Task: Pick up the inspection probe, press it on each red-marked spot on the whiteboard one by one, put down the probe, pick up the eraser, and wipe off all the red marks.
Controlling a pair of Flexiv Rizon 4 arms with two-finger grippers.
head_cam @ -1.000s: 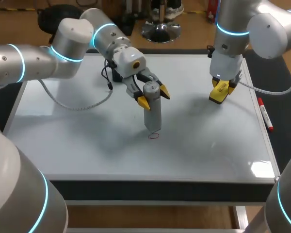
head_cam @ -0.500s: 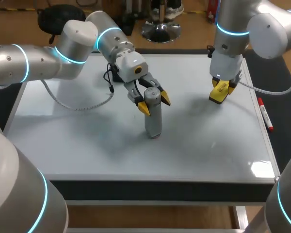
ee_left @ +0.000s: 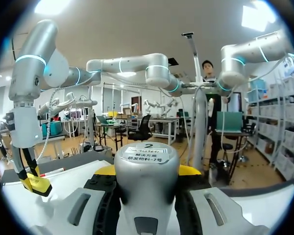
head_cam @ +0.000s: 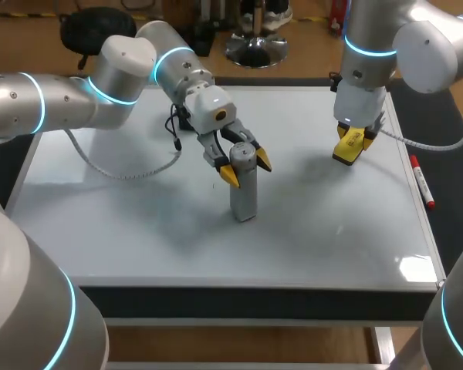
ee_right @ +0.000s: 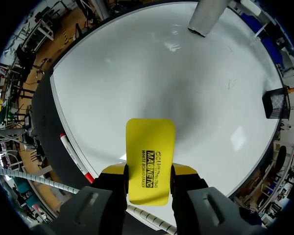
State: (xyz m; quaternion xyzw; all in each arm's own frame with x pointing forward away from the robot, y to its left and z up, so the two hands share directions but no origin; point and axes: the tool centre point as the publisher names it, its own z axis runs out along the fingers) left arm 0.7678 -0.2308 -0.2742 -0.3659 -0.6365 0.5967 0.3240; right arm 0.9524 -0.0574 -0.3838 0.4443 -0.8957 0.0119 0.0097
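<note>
- White and glossy, the whiteboard [head_cam: 139, 239] covers nearly the whole counter, with a red marker [head_cam: 421, 182] lying along its right edge.
- Near the board's middle the inspection probe [head_cam: 244, 189], a grey cylinder, stands upright with its lower end on the board.
- Left end effector [head_cam: 245, 166]: closed on the probe's upper end, one yellow tip on each side. The left wrist view shows the probe's cap filling the gap between the fingers.
- Right end effector [head_cam: 349, 146]: gripping the yellow eraser [ee_right: 150, 156] between its fingers. It hangs over the board's far right part, well apart from the probe.
- No red mark shows in these views. If one lies under the probe's foot it is hidden, so I cannot confirm the tip is on target.
- Judged step: pressing the probe on a spot, with the wiping not yet begun.
- Risk: the grip sits high on a tall body, so a push that is off the vertical could tip the probe or make its foot skid on the slick board and smear ink.
- Risk: a grey cable [head_cam: 131, 171] from the left arm droops onto the board and could drag across marks when that arm shifts.
- Risk: the eraser is already in hand. If the right arm comes to the middle before the probe is clear, the two arms could collide, or a mark could be wiped before it is probed.
</note>
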